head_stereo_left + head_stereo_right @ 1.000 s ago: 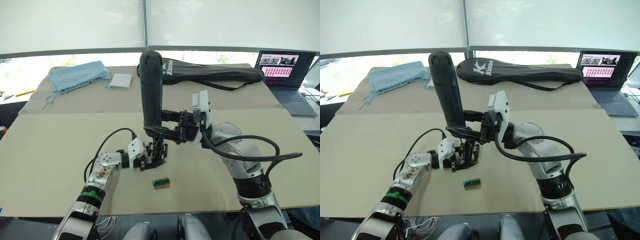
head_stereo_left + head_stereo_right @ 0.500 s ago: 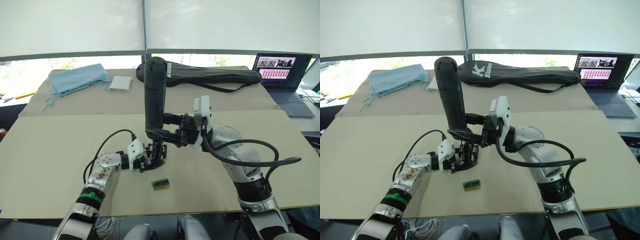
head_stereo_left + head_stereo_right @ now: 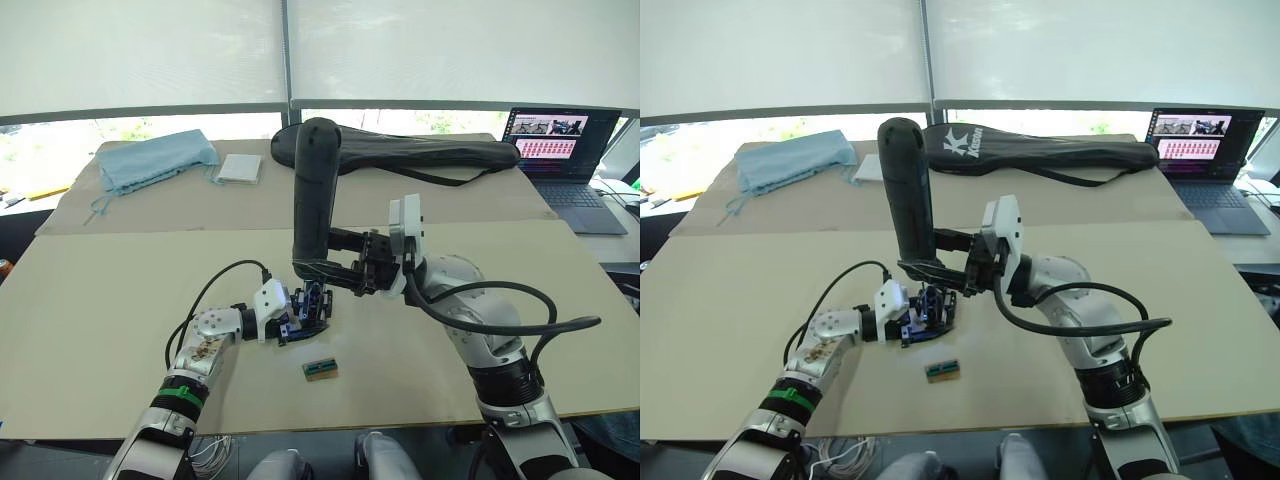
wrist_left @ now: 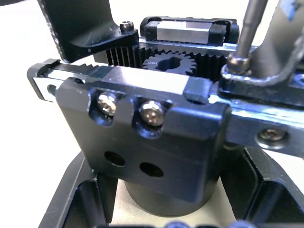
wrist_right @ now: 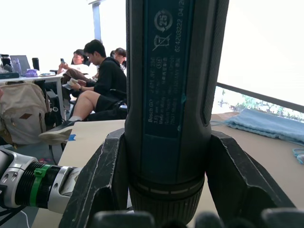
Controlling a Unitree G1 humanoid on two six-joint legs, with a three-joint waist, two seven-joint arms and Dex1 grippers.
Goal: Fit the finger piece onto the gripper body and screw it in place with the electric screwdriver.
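Near the middle of the tabletop [image 3: 120, 290] stands the gripper body [image 3: 312, 306], held between the left gripper's [image 3: 288, 322] closed fingers. Above it the electric screwdriver [image 3: 312, 195] stands nearly upright, bit down onto the body, clamped by the right gripper [image 3: 345, 270]. A small green-and-brown block [image 3: 321, 368] lies just nearer, apart
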